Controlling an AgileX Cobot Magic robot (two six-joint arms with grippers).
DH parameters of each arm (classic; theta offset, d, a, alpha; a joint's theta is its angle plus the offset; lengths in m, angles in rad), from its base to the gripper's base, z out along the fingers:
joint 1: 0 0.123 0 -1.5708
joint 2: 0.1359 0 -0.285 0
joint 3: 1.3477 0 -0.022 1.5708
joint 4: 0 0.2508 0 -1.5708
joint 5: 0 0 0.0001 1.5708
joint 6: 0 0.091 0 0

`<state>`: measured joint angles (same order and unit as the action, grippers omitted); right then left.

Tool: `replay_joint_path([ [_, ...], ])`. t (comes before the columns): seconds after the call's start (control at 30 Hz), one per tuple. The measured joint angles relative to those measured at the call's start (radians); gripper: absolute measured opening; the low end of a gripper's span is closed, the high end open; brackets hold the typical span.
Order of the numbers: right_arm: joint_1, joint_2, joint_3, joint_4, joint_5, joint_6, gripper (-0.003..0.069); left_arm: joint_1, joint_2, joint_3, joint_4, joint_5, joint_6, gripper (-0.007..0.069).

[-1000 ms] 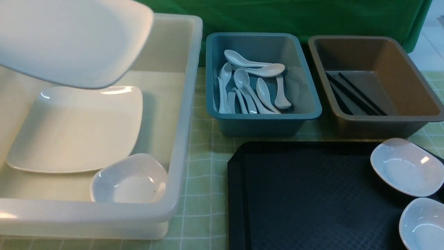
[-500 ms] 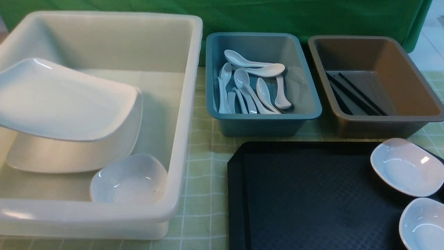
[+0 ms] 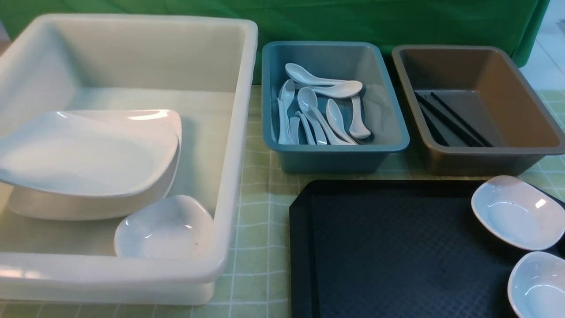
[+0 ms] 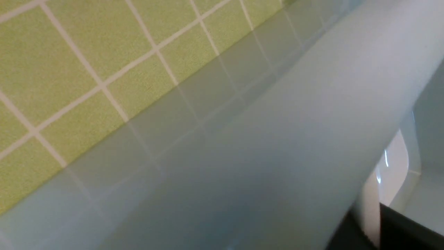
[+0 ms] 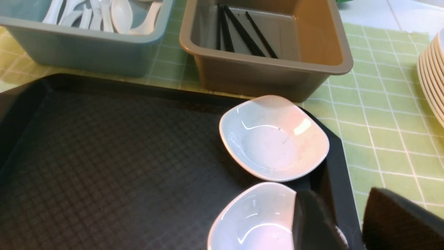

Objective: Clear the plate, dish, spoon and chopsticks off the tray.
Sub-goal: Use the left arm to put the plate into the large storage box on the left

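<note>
While tilted, the plate [image 3: 84, 154] hangs over a second plate [image 3: 88, 210] inside the white tub [image 3: 238, 132], at the left of the frame.
The left fingers [image 4: 402, 229] clamp its rim. The right fingers [image 5: 399, 222] stand apart in the air, well above the tray, lower right.

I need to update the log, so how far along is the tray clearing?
Done: spoons in the blue bin, chopsticks in the brown bin. In hand: the plate, tilted above a second plate in the white tub, left gripper apparently gripping it. Left: two dishes on the tray.
</note>
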<state>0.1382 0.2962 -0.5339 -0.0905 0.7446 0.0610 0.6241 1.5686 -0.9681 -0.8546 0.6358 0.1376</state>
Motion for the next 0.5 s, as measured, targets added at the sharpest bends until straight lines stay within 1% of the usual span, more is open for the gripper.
replay_joint_path([
  [0.1, 0.000, 0.000, 0.000, 0.000, 0.000, 0.000, 0.0218, 0.000, 0.021, 0.000, 0.009, 0.011, 0.011, 0.0086],
  [0.2, 0.000, 0.000, 0.000, 0.000, 0.007, 0.000, 0.0218, -0.016, 0.047, 0.000, 0.052, 0.024, 0.017, 0.0160],
  [0.27, 0.000, 0.000, 0.000, 0.000, 0.012, 0.000, 0.0220, -0.033, 0.065, 0.000, 0.074, 0.031, 0.019, 0.0234],
  [0.3, 0.000, 0.000, 0.000, 0.000, 0.012, 0.000, 0.0220, -0.036, 0.068, 0.000, 0.077, 0.034, 0.019, 0.0247],
  [0.33, 0.000, 0.000, 0.000, 0.000, 0.011, 0.000, 0.0220, -0.049, 0.074, 0.000, 0.085, 0.037, 0.020, 0.0294],
  [0.37, 0.000, 0.000, 0.000, 0.000, 0.009, 0.000, 0.0220, -0.055, 0.075, 0.000, 0.089, 0.033, 0.020, 0.0314],
  [0.4, 0.000, 0.000, 0.000, 0.000, 0.008, 0.000, 0.0220, -0.060, 0.075, -0.002, 0.090, 0.030, 0.022, 0.0357],
  [0.5, 0.000, 0.000, 0.000, 0.000, 0.007, 0.000, 0.0221, -0.065, 0.075, -0.003, 0.092, 0.026, 0.023, 0.0422],
])
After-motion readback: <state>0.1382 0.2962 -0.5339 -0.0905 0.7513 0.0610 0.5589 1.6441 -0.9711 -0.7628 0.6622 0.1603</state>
